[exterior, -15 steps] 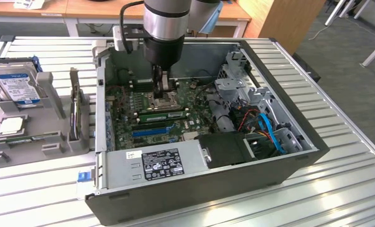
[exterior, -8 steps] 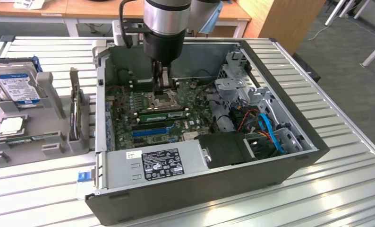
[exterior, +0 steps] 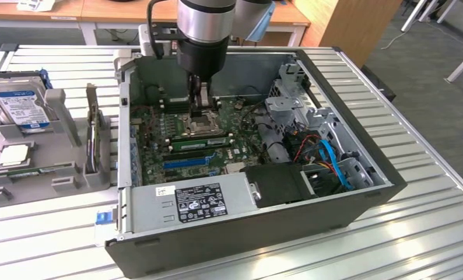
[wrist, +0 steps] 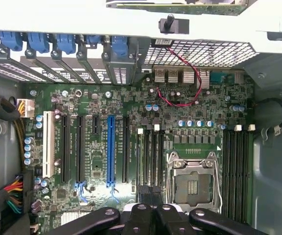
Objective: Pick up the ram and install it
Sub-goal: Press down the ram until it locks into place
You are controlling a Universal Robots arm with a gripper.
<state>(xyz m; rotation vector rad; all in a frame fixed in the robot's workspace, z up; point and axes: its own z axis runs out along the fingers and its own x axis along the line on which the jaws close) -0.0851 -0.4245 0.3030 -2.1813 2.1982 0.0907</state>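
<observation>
A long green ram stick [exterior: 200, 142] stands in a black slot on the motherboard [exterior: 239, 153], on the near side of the CPU socket [exterior: 198, 121]. Another thin green strip [exterior: 38, 171] lies in the grey holder [exterior: 29, 181] at the exterior view's left. My gripper [exterior: 203, 107] hangs inside the open PC case [exterior: 239, 233], above the memory slots on the socket's near side. Its fingers [wrist: 138, 215] are shut together and I see nothing between them. The wrist view looks straight down at the open CPU socket [wrist: 193, 183], with black memory slots [wrist: 150, 156] to one side and more slots [wrist: 236, 171] to the other.
In the case are the power supply [exterior: 200, 201], a drive cage [exterior: 290, 111], blue and orange cables [exterior: 333, 160], and blue and black expansion slots [wrist: 110, 149]. The grey holder also carries a hard drive [exterior: 21, 108], a silver processor [exterior: 14, 154] and an upright card [exterior: 95, 137].
</observation>
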